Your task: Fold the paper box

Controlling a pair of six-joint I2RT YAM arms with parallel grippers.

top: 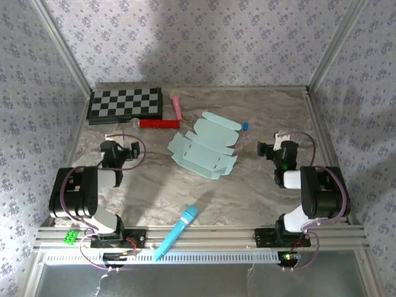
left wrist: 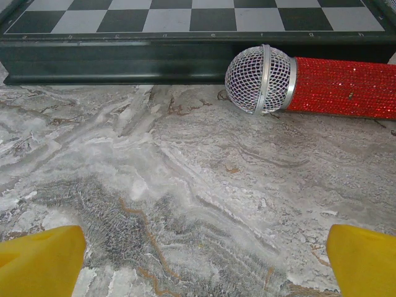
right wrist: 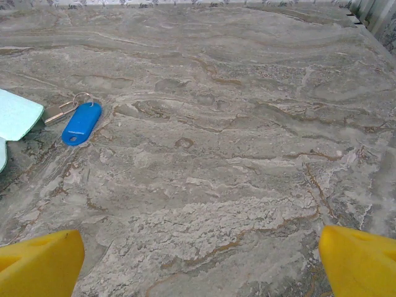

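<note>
The paper box (top: 205, 145) lies unfolded on the marble table, a pale mint-blue die-cut sheet with flaps and rounded tabs, in the middle toward the back. One of its rounded tabs (right wrist: 13, 114) shows at the left edge of the right wrist view. My left gripper (top: 119, 137) hovers at the left, well apart from the sheet; its yellow fingertips (left wrist: 40, 260) stand wide apart with only bare table between them. On the opposite side my right gripper (top: 278, 137) is also open, its yellow fingertips (right wrist: 38, 263) spread over bare marble.
A folded chessboard (top: 125, 104) lies at the back left, with a red glitter microphone (left wrist: 309, 83) along its front edge and a pink stick (top: 176, 105) beside it. A blue key tag (right wrist: 81, 122) lies right of the sheet. A blue microphone (top: 177, 230) rests near the front edge.
</note>
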